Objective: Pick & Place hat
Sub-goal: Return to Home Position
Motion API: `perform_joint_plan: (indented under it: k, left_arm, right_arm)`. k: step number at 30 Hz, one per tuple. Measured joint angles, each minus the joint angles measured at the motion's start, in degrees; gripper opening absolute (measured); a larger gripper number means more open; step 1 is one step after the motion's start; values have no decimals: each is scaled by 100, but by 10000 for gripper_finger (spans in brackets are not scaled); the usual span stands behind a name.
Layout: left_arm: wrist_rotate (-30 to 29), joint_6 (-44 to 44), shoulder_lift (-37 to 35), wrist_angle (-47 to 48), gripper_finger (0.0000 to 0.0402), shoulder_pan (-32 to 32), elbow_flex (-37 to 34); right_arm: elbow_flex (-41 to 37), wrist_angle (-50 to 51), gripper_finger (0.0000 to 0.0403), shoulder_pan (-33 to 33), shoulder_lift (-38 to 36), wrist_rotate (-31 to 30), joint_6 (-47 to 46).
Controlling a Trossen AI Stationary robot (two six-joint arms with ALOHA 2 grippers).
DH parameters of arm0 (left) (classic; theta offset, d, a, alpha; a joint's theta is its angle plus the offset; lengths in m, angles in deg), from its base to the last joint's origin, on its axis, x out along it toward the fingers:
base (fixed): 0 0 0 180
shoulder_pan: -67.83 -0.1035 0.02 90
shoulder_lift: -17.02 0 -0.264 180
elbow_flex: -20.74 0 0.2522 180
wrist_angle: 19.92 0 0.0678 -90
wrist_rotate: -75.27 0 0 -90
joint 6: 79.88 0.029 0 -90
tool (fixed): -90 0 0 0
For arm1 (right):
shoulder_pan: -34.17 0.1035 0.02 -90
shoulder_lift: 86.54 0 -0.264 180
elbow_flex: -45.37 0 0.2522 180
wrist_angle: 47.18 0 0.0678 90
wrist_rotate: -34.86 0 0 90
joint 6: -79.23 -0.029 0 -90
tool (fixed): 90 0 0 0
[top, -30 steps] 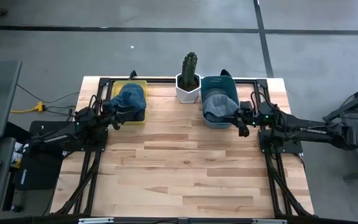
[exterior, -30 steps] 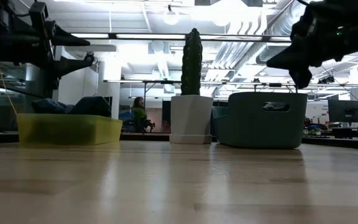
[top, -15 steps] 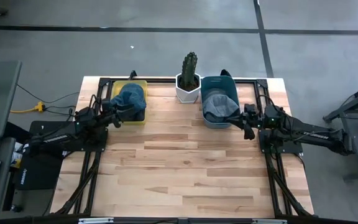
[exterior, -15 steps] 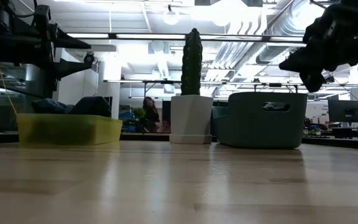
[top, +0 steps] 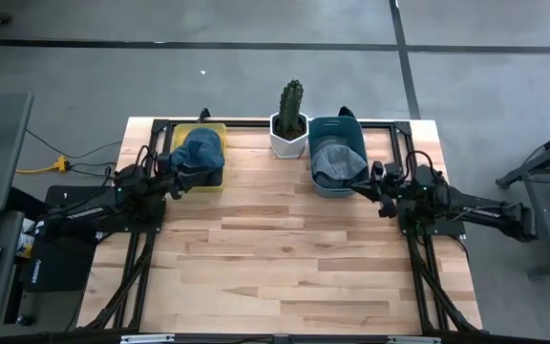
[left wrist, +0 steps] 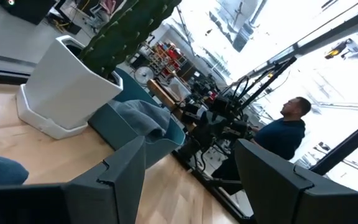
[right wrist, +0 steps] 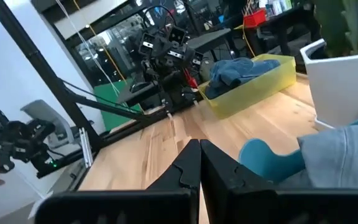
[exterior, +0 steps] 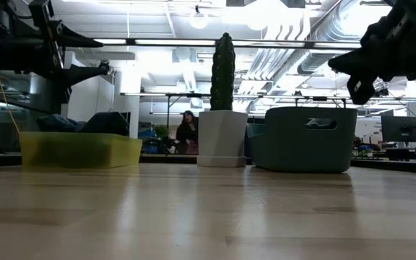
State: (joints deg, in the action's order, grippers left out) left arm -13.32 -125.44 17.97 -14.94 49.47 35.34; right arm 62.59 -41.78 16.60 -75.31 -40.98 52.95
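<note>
The blue caps (top: 199, 150) lie crumpled in a heap inside the yellow bin (top: 214, 127), near the cactus pot (top: 290, 137) on its left in the high view, rising above the bin's rim. The gray cap (top: 337, 161) lies bunched inside the teal bin (top: 353, 131), just beside the pot on its right, filling the bin's near half.

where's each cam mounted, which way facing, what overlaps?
High: overhead, straight down on the table; left gripper by yellow bin, right gripper by blue bin.
Low: table height, level toward the cactus pot; both grippers at upper corners.
Left wrist: past its open fingers at cactus pot and blue bin.
Right wrist: past its shut fingers at the yellow bin.
Shared: each wrist view catches the opposite arm.
</note>
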Motion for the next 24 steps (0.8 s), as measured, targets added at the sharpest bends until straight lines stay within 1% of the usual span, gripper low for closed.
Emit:
perform_joint_plan:
  k: [5, 12, 17, 21, 24]
  left_arm:
    - [2, 24, -2, 114, 225, 0, 0]
    - [-78, 227, 0, 560, 225, 0, 0]
    - [-291, 356, 4, 854, 225, 0, 0]
    - [-301, 523, 4, 845, 225, 0, 0]
    - [-328, 627, 4, 806, 225, 2, 0]
  right_arm:
    - [16, 84, 0, 0, -3, -2, 247]
    - [9, 214, 0, 0, -80, 153, 276]
    - [-239, 100, 0, 0, -460, 221, 146]
    - [-281, 402, 0, 0, -801, 215, 111]
    - [-273, 517, 0, 0, -1020, -46, 122]
